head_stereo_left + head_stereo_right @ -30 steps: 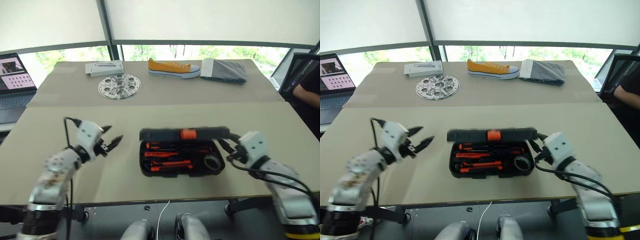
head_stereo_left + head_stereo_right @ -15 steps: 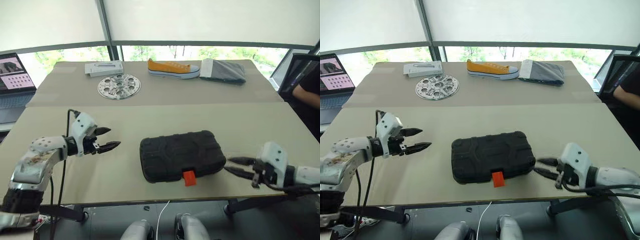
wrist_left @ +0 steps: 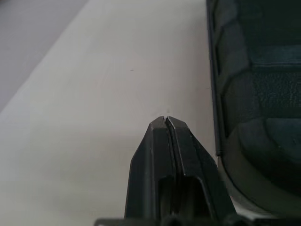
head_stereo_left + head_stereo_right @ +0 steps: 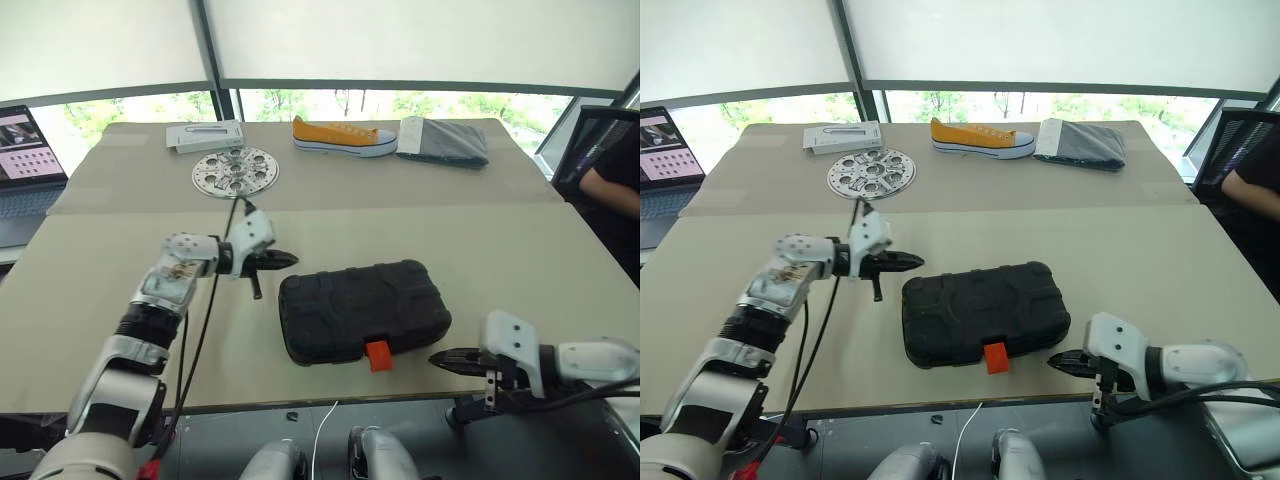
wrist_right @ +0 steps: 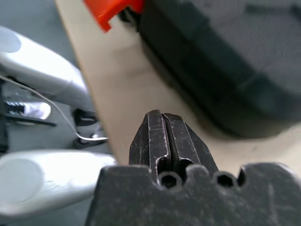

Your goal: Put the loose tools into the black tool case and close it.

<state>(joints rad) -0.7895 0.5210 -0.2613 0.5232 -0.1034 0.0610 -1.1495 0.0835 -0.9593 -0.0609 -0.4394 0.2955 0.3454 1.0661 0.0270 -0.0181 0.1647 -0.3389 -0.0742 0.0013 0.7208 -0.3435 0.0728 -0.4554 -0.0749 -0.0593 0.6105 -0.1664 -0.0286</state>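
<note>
The black tool case (image 4: 362, 310) lies closed in the middle of the near table, and its orange latch (image 4: 377, 354) sticks out from the front edge. The loose tools are out of view. My left gripper (image 4: 290, 259) is shut and empty, its tip just off the case's far left corner; in the left wrist view the case (image 3: 258, 94) lies right beside the closed fingertips (image 3: 160, 129). My right gripper (image 4: 437, 359) is shut and empty, low at the table's front edge, to the right of the latch (image 5: 113, 9).
On the far table lie a round perforated metal disc (image 4: 235, 171), a grey flat box (image 4: 205, 135), a yellow shoe (image 4: 345, 136) and a folded grey cloth (image 4: 445, 140). A laptop (image 4: 25, 160) stands at the far left. A person's arm (image 4: 610, 185) shows at the right edge.
The case's lid came down and stays closed. My left gripper swung right towards the case's far left corner and shut. My right gripper drew back to the table's front edge and shut.
</note>
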